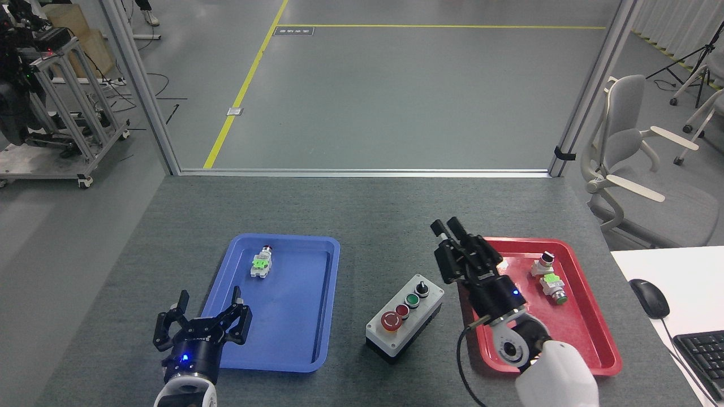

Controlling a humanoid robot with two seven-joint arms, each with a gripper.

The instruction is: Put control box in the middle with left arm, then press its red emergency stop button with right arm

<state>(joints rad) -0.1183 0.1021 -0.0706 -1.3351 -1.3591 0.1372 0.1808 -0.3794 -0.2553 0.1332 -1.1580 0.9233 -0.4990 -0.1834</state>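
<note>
The control box (419, 312) lies slantwise on the bare grey felt between the two trays, its row of buttons fully in view. The red emergency stop button (391, 321) sits at its near left end, uncovered. My right gripper (445, 226), the one with the grey cable loop, is raised above and to the right of the box, over the red tray's left edge, touching nothing. Its fingers are together, shut and empty. My left gripper (209, 296) hovers at the near left corner of the blue tray, open and empty.
The blue tray (283, 239) holds one white-and-green switch part (261, 263). The red tray (518, 252) holds two such parts (548, 274). A white desk with a mouse (649, 298) and a keyboard (700, 353) adjoins at the right, behind it a chair (628, 152).
</note>
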